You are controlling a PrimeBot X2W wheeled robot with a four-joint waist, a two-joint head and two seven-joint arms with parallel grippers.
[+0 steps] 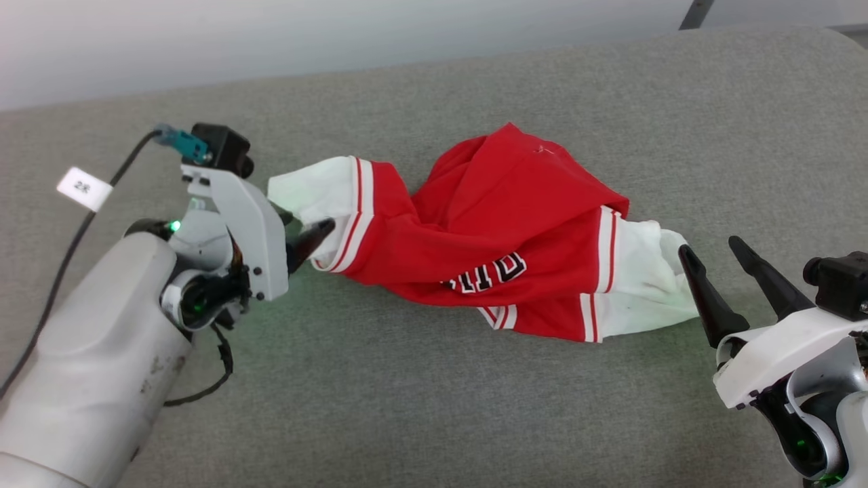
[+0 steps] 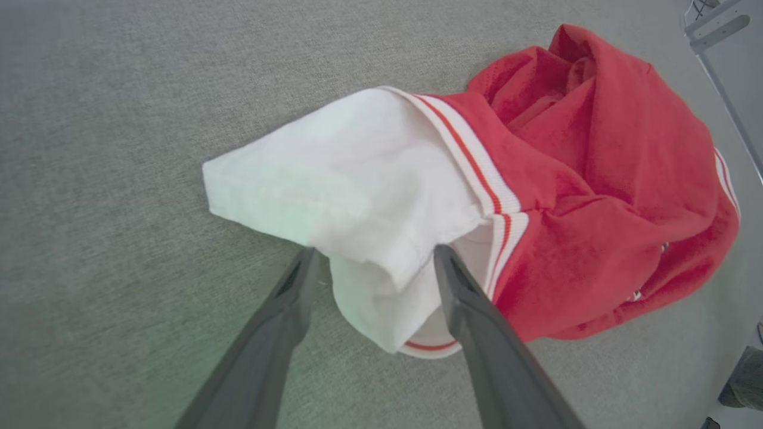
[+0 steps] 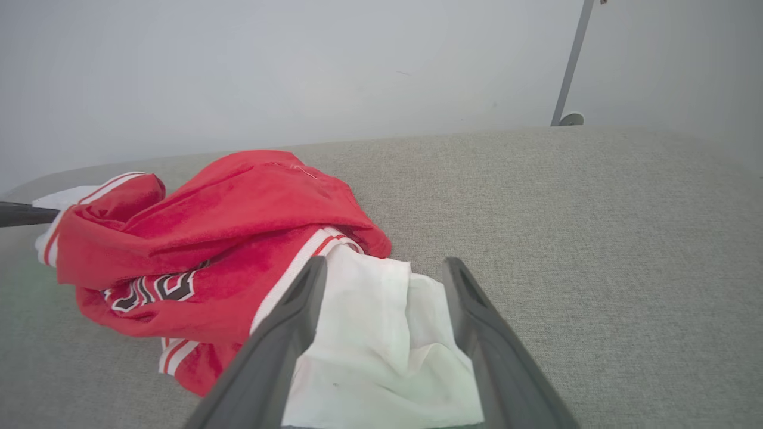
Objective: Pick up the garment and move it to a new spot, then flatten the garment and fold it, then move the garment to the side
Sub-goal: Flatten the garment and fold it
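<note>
Found the red jersey (image 1: 515, 224) lying crumpled and twisted near the middle of the grey fabric surface (image 1: 434, 393), stretched sideways between the two arms. Saw one white sleeve (image 1: 312, 186), edged in red-and-white striped trim, pointing toward the left gripper (image 1: 310, 227). Saw that gripper's two dark fingers spread wide apart in the left wrist view, straddling a fold of that sleeve and clamped on nothing; could not tell whether either finger brushed the cloth. Found the second white sleeve (image 1: 647, 271) at the opposite end of the jersey, lying flat toward the right gripper (image 1: 710, 245). Saw the right gripper's fingers likewise parted wide and gripping nothing, with tips just beside the sleeve's outer edge in the head view and framing the sleeve end in the right wrist view; could not tell contact from nearness there. Made out part of the black lettering (image 1: 485, 274), outlined in white, on a lower red fold, upside down from the head camera and cut off by creases. Noted the red body fabric heaped highest at the centre, folded over itself. Noted a pale wall (image 3: 298, 71) behind the surface and a thin metal pole (image 3: 569, 65) rising at the far edge.
</note>
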